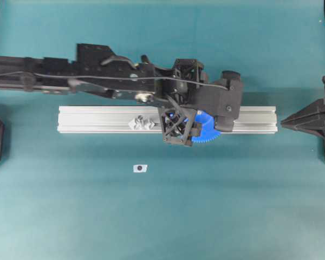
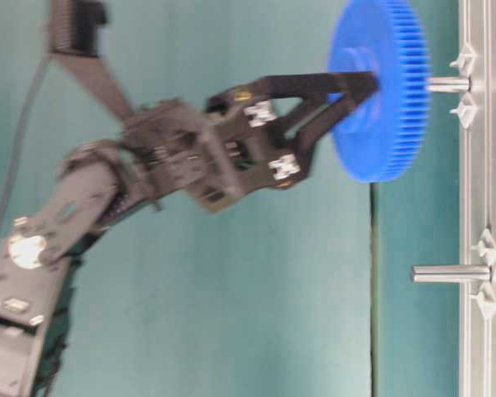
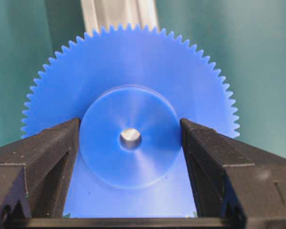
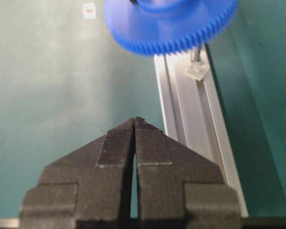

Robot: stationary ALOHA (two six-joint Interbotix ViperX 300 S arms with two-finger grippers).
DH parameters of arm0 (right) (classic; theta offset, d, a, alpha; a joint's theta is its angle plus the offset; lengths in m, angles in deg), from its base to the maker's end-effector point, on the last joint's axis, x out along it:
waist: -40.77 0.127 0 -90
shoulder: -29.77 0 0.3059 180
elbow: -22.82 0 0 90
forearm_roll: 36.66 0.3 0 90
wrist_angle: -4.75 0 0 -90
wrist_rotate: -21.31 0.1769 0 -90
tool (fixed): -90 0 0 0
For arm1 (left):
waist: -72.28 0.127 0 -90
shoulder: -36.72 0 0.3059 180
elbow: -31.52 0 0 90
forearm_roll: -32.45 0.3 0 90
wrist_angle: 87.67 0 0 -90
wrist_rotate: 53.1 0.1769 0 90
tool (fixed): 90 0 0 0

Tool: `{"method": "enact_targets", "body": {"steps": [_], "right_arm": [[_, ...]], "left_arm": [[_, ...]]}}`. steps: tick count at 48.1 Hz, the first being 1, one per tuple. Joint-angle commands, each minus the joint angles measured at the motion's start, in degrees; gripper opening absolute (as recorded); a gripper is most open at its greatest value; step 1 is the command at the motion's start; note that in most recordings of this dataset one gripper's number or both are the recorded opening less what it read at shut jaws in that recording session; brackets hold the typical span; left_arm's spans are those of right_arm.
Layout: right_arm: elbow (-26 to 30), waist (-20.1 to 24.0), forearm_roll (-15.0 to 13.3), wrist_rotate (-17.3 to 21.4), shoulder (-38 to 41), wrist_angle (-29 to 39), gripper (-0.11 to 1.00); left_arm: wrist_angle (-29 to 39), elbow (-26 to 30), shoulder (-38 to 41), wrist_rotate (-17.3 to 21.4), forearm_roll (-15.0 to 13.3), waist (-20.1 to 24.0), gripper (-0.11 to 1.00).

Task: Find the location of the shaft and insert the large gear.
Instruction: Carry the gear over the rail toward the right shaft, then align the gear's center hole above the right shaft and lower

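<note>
Now the left gripper (image 3: 130, 138) pinches the large gear (image 3: 128, 119) by its hub between both fingers, centre hole just off the shaft (image 2: 448, 83) tip; it should push on squarely. Right gripper (image 4: 134, 125) fingers are pressed together.

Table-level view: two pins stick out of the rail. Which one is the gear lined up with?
The upper pin: the large gear, held by the left claw, sits right at its tip. The lower pin stands bare.

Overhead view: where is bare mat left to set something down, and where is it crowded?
Bare mat lies in front of the rail, around the white tag, and beyond the left arm. Crowded at mid-rail, where the left hand holds the gear.
</note>
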Motion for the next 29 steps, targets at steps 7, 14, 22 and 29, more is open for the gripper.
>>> {"method": "enact_targets", "body": {"steps": [7, 14, 22, 29], "right_arm": [[0.7, -0.18, 0.0, 0.62, 0.0, -0.35, 0.02], [0.53, -0.18, -0.09, 0.62, -0.35, -0.26, 0.02], [0.35, -0.18, 0.0, 0.62, -0.53, -0.26, 0.02], [-0.18, -0.35, -0.09, 1.14, -0.53, -0.53, 0.02]], "left_arm": [[-4.31, 1.49, -1.32, -0.53, 0.18, 0.88, 0.71], [-4.83, 1.41, -2.64, -3.96, 0.09, 0.88, 0.71], [-4.75, 1.23, -4.31, -10.37, 0.0, 1.85, 0.71], [-4.04, 1.14, -4.92, -11.6, 0.09, 2.64, 0.71]]}}
